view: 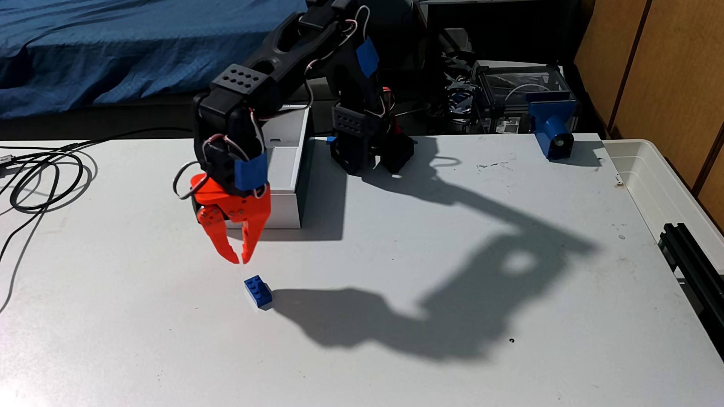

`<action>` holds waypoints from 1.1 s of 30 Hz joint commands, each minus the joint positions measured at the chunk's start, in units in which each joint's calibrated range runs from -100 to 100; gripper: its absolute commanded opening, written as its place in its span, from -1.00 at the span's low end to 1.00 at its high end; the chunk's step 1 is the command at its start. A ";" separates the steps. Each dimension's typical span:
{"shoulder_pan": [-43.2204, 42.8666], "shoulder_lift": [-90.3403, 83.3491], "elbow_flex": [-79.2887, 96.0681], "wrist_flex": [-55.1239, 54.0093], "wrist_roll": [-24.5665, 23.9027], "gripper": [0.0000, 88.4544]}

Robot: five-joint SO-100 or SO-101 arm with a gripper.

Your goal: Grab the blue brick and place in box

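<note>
1. An orange claw (239, 261) on a black arm (282, 47) hangs tips-down in the fixed view, its jaws nearly together and gripping nothing.
2. The blue brick (258, 292) lies studs-up on the white table (391, 371), just at the claw's five o'clock, apart from it, so the claw looks staged for a grab.
3. The white box (297, 156) waits behind the claw at one o'clock, near the arm's base, probably for a short carry.

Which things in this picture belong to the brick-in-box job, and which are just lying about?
Job: blue brick on the table; white box; orange gripper, fingertips nearly together above the brick.

Lying about: black cables; blue printed mount; translucent bin.
</note>
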 commanded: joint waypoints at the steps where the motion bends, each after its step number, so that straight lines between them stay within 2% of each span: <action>1: 0.47 -0.19 -2.27 -0.45 0.35 -0.96; 8: 0.02 -0.10 -1.56 -0.45 -0.23 -0.75; 17: -1.61 3.36 -2.27 -0.54 -1.49 -0.73; 22: -3.25 4.63 -2.27 -0.28 -1.76 -0.56; 33: -3.62 4.63 -2.35 0.23 -2.44 -0.30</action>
